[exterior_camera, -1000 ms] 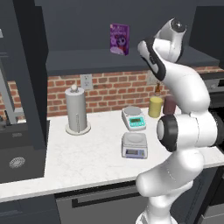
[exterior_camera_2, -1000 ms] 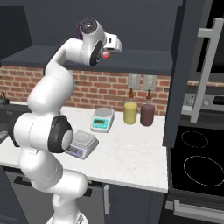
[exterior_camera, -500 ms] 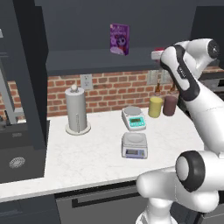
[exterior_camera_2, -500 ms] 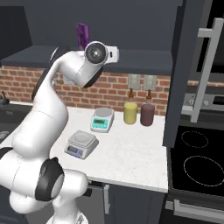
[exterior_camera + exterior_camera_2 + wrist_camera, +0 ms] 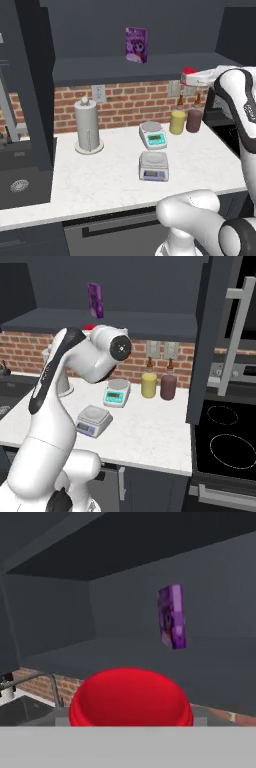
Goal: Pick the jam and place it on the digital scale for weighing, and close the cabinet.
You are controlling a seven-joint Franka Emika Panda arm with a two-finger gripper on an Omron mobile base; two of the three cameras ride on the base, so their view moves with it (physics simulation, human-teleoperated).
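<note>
The jam (image 5: 131, 698), a squat red jar with a red lid, looms large at the bottom of the hand view. My gripper (image 5: 192, 78) is shut on it and holds it in the air well out in front of the open cabinet's shelf (image 5: 125, 67), near its middle. The jam (image 5: 189, 70) shows as a red spot at the hand, and also above the arm's shoulder (image 5: 89, 327). The digital scale (image 5: 154, 165) (image 5: 94, 419), grey with a silver platform, sits on the counter well below. The cabinet's doors (image 5: 30, 90) (image 5: 207, 331) stand open.
A purple box (image 5: 136, 44) (image 5: 172, 616) stands on the cabinet shelf. On the counter are a white scale with a teal front (image 5: 153, 135), a yellow canister (image 5: 177, 122), a dark canister (image 5: 194, 120) and a paper towel holder (image 5: 87, 126). A stove (image 5: 230, 441) lies to the right.
The arm has swung around, carrying the jam back and slightly down, away from the cabinet shelf. The grip has stayed the same.
</note>
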